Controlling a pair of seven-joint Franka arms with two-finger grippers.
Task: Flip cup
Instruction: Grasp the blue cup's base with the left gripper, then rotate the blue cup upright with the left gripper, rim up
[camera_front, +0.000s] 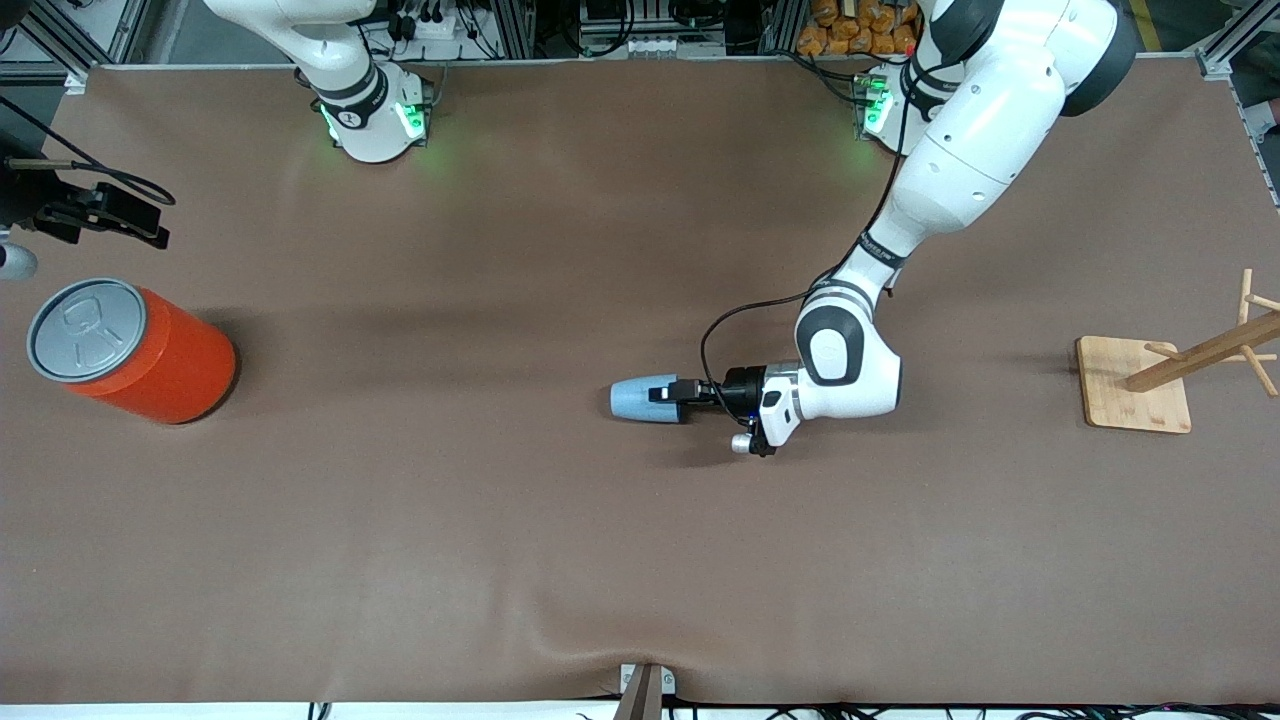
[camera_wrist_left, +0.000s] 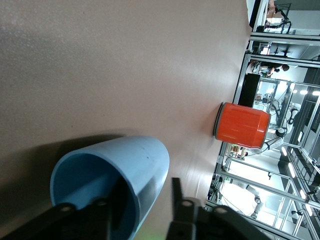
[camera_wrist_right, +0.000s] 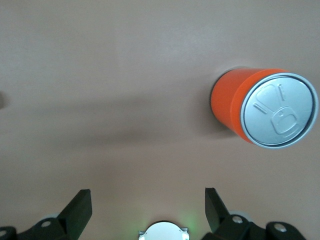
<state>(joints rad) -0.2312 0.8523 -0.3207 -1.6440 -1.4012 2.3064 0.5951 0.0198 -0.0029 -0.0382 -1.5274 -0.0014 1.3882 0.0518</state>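
An orange can (camera_wrist_right: 231, 106) with a grey pull-tab lid (camera_wrist_right: 279, 110) is standing upright on the brown table (camera_wrist_right: 110, 75), casting a soft shadow across the cloth. The right gripper (camera_wrist_right: 148, 208) is hanging above the bare surface, its two dark fingers (camera_wrist_right: 79, 208) spread wide, gripping nothing.
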